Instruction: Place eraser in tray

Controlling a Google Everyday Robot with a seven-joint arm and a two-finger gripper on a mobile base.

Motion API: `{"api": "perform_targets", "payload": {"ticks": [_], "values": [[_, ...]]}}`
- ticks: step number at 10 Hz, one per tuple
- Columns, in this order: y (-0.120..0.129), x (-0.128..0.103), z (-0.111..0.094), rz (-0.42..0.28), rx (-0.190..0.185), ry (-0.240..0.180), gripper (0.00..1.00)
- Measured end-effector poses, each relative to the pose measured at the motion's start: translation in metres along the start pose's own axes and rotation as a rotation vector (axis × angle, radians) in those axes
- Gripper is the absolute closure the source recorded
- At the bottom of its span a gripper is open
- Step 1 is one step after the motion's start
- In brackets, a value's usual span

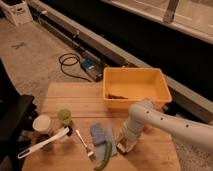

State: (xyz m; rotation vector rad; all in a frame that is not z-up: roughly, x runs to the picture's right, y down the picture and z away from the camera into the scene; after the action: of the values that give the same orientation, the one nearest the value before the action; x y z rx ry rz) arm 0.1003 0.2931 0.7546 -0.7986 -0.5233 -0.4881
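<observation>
The tray point(162, 93) is a large yellow-orange bin at the back right of the wooden table, with a small dark scrap inside it. My gripper point(124, 143) hangs from the white arm point(150, 117) and points down at the table's front, well in front of the tray. A small tan and dark block, apparently the eraser point(123, 148), sits right at the gripper's tip on the table top. The arm's wrist hides part of it, and I cannot tell whether the gripper holds it.
A blue cloth point(101, 134), a fork point(85, 143) and a green pod point(103, 156) lie left of the gripper. A white cup point(42, 123), a green cup point(65, 116) and a white utensil point(42, 144) are at the left. An orange round thing point(148, 129) sits behind the arm.
</observation>
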Motion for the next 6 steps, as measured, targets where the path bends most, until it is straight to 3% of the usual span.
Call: {"api": "perform_targets", "payload": {"ticks": [2,3,4,6], "values": [[0.001,-0.001,-0.008,0.005,0.008,0.018,0.94],[0.002,-0.001,-0.019,0.010,0.022,0.036,0.99],[0.004,-0.001,-0.031,0.016,0.034,0.055,1.00],[0.012,0.002,-0.077,0.051,0.063,0.129,1.00]]}}
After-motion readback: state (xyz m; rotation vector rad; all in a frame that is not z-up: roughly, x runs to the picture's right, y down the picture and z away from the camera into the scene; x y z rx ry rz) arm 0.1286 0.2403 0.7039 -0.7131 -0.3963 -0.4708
